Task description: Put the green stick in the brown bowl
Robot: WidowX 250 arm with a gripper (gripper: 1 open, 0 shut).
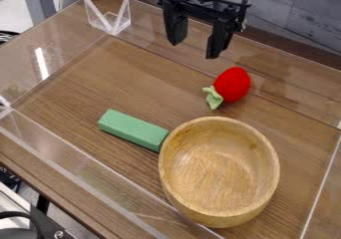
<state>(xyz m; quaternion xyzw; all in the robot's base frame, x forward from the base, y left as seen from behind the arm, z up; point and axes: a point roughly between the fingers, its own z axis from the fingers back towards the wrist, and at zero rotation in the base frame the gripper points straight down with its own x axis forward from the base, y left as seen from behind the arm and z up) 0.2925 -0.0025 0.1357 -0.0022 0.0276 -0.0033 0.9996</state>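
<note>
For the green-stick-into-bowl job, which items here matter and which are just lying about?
Part of the job:
- green stick, flat on the table
- brown bowl, empty
- gripper, open, holding nothing

Lying about:
- red strawberry toy, beyond the bowl
- clear plastic walls around the table

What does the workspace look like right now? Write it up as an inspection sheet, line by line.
Surface: wooden tabletop inside clear acrylic walls.
Job's things: green stick flat on the table, left of the brown bowl; bowl upright, empty.
Clutter: red strawberry toy beyond the bowl.
Grippers: gripper raised at the far side, jaws open, pointing down, holding nothing.
Cables: black cables outside the table at the lower left.
Surroundings: clear triangular bracket at the far wall.
</note>
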